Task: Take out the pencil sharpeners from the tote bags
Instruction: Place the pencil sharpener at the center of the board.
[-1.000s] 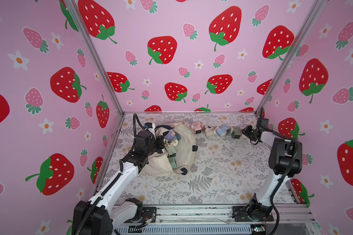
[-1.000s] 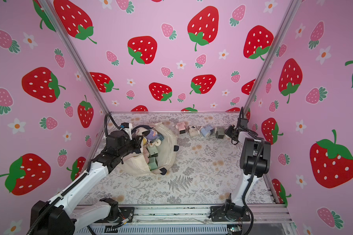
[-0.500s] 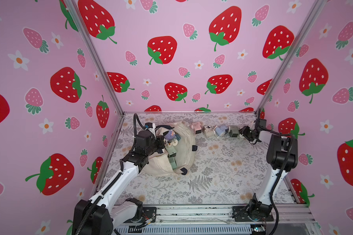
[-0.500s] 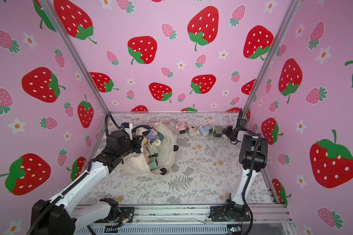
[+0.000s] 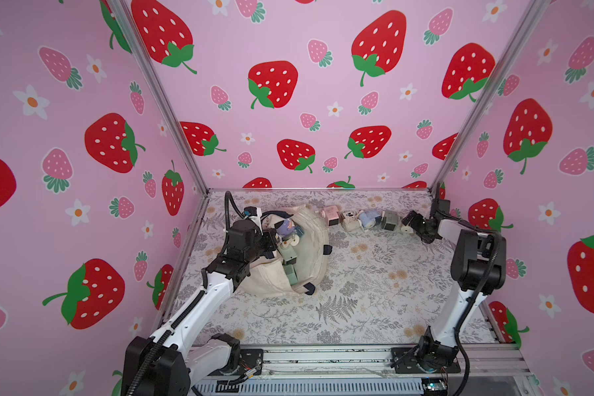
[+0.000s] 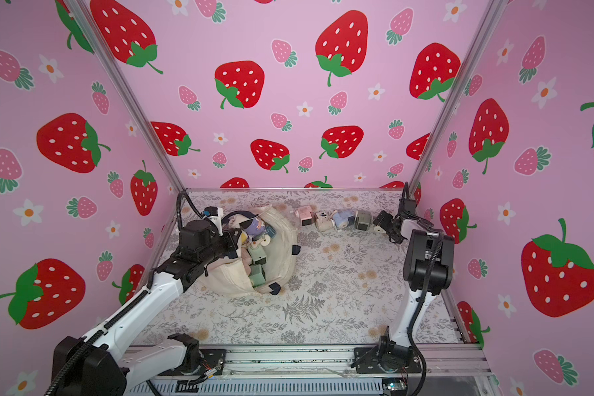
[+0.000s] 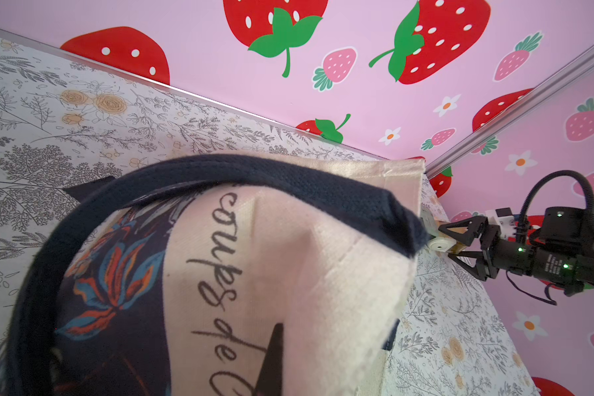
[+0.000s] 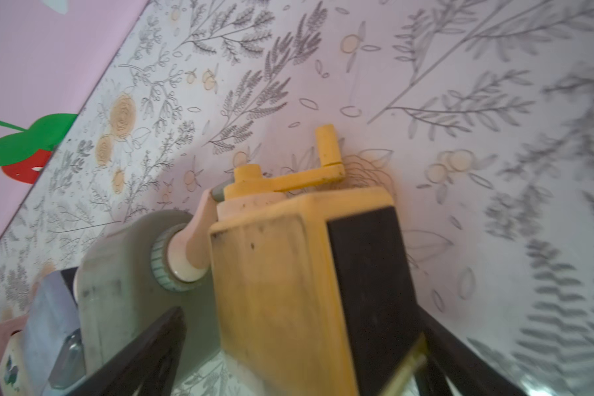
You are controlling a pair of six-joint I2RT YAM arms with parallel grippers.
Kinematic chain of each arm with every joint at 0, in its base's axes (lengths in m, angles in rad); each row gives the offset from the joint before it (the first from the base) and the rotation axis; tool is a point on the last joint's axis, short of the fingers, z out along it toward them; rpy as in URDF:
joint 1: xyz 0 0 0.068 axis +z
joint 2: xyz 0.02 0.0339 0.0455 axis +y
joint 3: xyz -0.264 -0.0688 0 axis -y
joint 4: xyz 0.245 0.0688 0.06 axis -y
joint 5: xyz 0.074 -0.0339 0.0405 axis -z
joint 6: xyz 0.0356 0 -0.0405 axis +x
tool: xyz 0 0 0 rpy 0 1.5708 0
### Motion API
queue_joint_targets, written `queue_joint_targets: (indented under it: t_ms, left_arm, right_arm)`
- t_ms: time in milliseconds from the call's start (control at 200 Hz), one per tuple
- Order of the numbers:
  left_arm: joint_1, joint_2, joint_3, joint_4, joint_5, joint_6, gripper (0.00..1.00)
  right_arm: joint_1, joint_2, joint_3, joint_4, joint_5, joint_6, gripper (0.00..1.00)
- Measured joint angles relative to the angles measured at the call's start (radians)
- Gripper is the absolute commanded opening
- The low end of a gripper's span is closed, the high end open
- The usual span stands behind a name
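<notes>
I'm seeing my right gripper (image 8: 299, 308) spread, the yellow sharpener (image 8: 271, 274) sitting between its jaws. My left gripper (image 5: 272, 241) is lying pressed together at the tote (image 5: 314, 240) rim.

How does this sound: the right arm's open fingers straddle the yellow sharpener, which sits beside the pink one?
Wrong neighbour. The yellow sharpener sits beside the grey-green sharpener, not the pink one; the right wrist view shows it. The rest holds.

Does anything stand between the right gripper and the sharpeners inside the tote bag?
Yes. The right gripper is open around the yellow sharpener, and four more sharpeners lie in a row toward the tote bag, whose mouth is open.
</notes>
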Motion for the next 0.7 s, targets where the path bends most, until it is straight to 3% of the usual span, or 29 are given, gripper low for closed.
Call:
queue_joint_targets:
  t_ms: [475, 570, 700]
  left_arm:
    - [0.0, 0.0, 0.0, 0.0, 0.006, -0.003, 0.0]
    - [0.0, 0.0, 0.0, 0.0, 0.006, -0.003, 0.0]
    - [0.0, 0.0, 0.0, 0.0, 0.007, -0.003, 0.0]
  right_arm:
    - [0.032, -0.294, -0.095, -0.175, 0.343, 0.012, 0.99]
    - [0.119, -0.375, -0.095, -0.176, 0.407, 0.001, 0.99]
    - [0.33, -0.49, -0.098, -0.145, 0.463, -0.031, 0.99]
